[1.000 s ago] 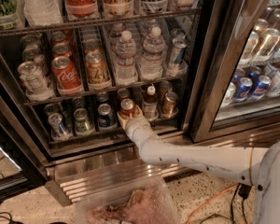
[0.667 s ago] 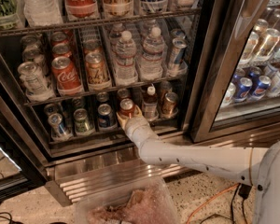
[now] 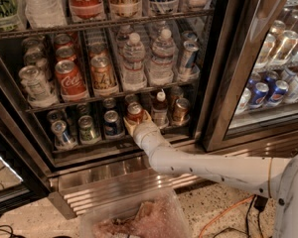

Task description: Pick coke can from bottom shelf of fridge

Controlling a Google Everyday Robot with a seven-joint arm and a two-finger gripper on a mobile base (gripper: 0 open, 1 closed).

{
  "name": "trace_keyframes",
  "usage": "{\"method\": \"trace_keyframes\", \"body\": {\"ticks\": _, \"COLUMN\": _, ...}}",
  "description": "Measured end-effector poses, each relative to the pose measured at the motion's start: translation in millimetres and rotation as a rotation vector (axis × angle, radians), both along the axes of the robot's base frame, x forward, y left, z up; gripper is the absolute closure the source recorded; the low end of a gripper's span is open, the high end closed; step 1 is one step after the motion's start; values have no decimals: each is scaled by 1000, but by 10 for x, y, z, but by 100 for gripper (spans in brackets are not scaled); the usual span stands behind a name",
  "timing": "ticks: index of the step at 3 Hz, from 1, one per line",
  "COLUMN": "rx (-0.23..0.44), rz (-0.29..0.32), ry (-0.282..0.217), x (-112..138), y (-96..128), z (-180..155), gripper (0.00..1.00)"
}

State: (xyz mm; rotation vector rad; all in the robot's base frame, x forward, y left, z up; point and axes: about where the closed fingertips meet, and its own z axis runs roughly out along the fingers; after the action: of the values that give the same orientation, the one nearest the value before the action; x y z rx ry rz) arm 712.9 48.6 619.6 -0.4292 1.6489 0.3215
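on the bottom shelf [image 3: 97, 143] of the fridge [image 3: 223, 58], one gripper [image 3: 137, 119] seemingly clasping one coke can [image 3: 135, 111], three cans [image 3: 111, 123] left, one bottle [image 3: 160, 105] right

One camera looks down from the right, close to the fridge [image 3: 221, 73], gripper [image 3: 137, 120] at frame centre.

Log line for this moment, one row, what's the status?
stage: grasp | claw: at coke can | can: upright on bottom shelf of fridge | lift: not yet
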Motion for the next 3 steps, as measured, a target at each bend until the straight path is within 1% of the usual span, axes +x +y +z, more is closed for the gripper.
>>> {"method": "trace_keyframes", "body": {"ticks": 1, "rx": 0, "rz": 0, "ry": 0, "x": 2, "y": -4, "z": -8, "gripper": 100}}
{"method": "trace_keyframes", "body": {"ticks": 3, "rx": 21, "rz": 5, "ry": -28, "x": 31, "y": -37, "z": 206, "gripper": 100}}
